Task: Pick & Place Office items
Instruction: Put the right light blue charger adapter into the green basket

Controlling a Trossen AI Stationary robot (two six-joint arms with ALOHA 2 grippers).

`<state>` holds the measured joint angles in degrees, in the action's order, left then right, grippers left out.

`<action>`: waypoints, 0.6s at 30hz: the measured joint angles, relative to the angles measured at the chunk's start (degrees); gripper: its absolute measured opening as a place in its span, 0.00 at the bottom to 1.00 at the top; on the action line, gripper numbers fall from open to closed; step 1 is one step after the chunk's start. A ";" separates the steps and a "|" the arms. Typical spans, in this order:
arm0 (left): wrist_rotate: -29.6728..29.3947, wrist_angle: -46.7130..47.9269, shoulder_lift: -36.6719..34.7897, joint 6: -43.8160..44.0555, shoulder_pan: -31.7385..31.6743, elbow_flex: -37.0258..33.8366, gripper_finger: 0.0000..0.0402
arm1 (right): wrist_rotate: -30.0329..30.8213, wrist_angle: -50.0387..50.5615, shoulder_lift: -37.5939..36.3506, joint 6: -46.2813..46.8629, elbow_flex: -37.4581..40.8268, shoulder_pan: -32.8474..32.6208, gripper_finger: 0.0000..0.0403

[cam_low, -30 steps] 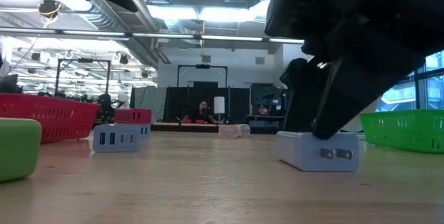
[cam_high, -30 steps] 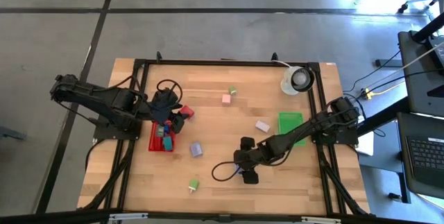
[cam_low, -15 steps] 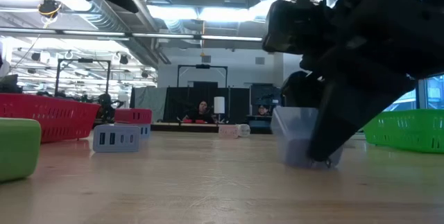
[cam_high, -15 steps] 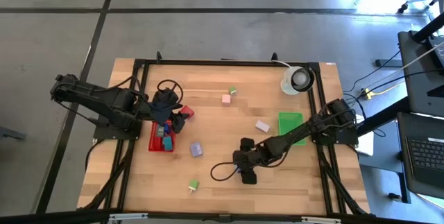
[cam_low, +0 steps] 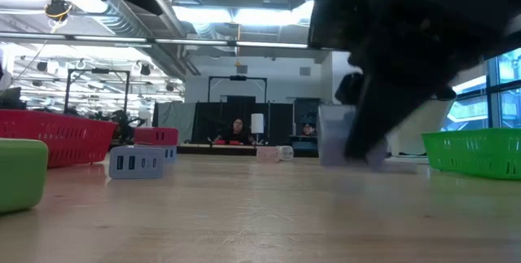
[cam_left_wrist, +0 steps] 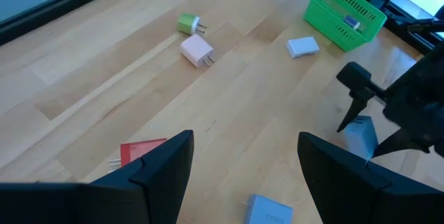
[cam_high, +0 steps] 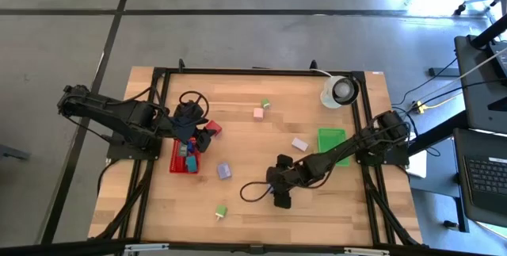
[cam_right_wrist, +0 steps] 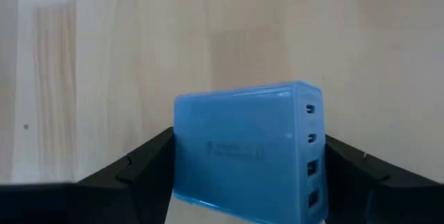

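Sorting looks partly done: some chargers sit in the red tray (cam_high: 176, 163) under the left gripper (cam_high: 188, 135), fingers apart, while the right gripper (cam_right_wrist: 246, 182) clamps a blue charger (cam_right_wrist: 248, 151) near the table's (cam_high: 317, 212) front edge, others scattered.

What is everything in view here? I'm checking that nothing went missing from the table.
red tray: one, red, left side, several small pieces inside
green tray: one, green, right side
white roll: one, white, back right corner
green chargers: two, green, one at back centre, one near front edge
pink charger: one, pink, beside back green one
lavender chargers: two, lavender, one by green tray, one by red tray
red charger: one, red, by red tray
held charger: one, lavender-blue, in right gripper
person: one, far behind table
left gripper: dark, over red tray, jaws open
right gripper: dark, front centre, jaws closed on held charger
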<state>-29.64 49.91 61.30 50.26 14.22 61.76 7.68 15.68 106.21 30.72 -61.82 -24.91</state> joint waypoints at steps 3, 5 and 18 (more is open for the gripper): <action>-1.35 0.02 0.00 0.00 0.00 0.00 0.64 | 0.52 1.38 -3.57 0.12 0.00 1.82 0.67; -2.26 0.01 0.00 0.00 0.00 0.00 0.64 | 1.51 2.34 -6.72 0.40 0.00 3.27 0.67; -15.77 -0.10 0.00 0.00 -0.02 -0.02 0.64 | 33.99 -7.77 -29.66 -8.06 -0.02 7.63 0.68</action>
<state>-45.40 49.81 61.30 50.26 14.20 61.73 41.68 7.91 76.56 22.66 -61.84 -17.28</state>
